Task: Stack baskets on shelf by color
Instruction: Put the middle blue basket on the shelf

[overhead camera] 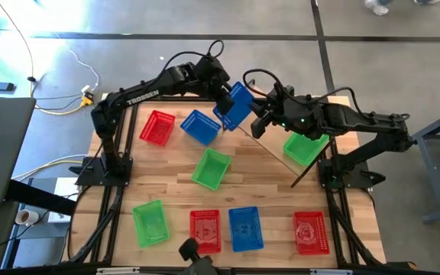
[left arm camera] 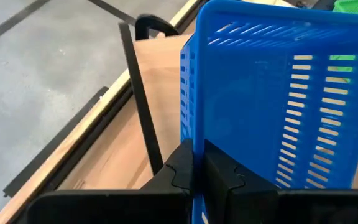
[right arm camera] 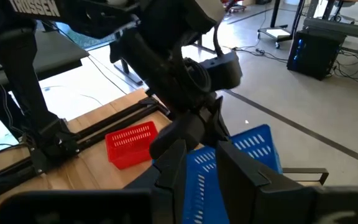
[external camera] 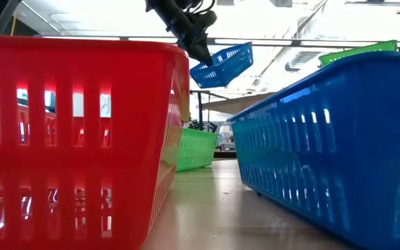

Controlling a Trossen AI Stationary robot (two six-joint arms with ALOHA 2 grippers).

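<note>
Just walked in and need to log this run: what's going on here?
The left gripper is shut on the wall of a blue basket, holding it tilted in the air near the shelf at the far side of the table. The right gripper is close beside it, fingers partly apart, holding nothing that shows. The other baskets, red, blue and green, lie scattered on the tabletop, except one green basket on the shelf under the right arm.
</note>
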